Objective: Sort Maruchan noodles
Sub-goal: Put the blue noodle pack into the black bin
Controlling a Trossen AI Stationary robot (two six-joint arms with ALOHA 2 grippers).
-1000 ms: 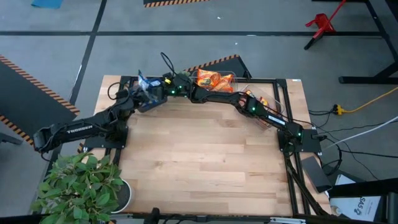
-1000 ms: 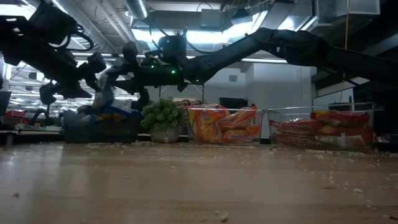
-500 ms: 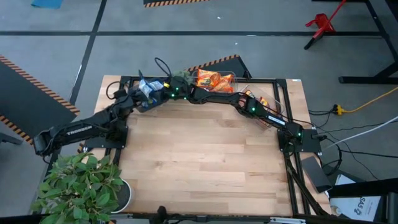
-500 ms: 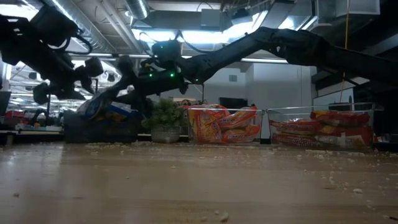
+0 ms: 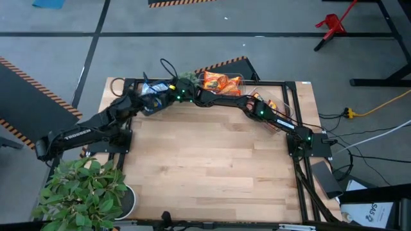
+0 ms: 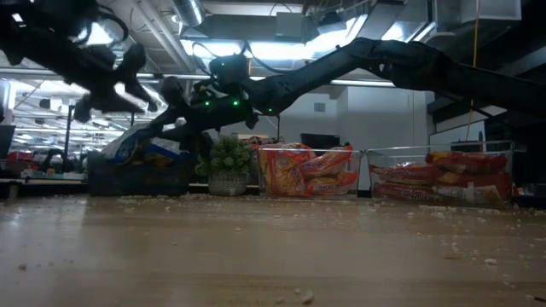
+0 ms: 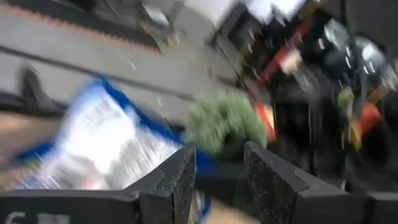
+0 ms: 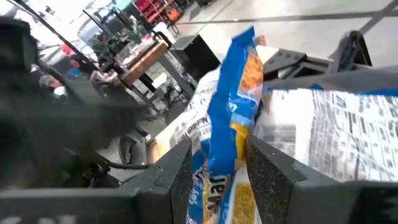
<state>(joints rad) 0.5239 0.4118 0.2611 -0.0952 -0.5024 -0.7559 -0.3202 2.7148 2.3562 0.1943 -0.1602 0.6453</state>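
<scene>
table's bare, so i'd say nearly done: right gripper point(image 8: 214, 171) pinches a blue maruchan packet point(image 8: 233, 124) over the far-left bin point(image 6: 136, 175); left gripper point(image 7: 214, 177) part open, empty.

blue-and-white packet point(image 8: 233, 134), orange packets point(image 6: 309, 173)

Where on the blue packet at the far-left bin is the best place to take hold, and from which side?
By its upstanding edge, where the right gripper already pinches the blue packet. It stands on edge, thin between the fingers, so closing across its flat faces from above looks surest. The left gripper is part open beside the bin.
</scene>
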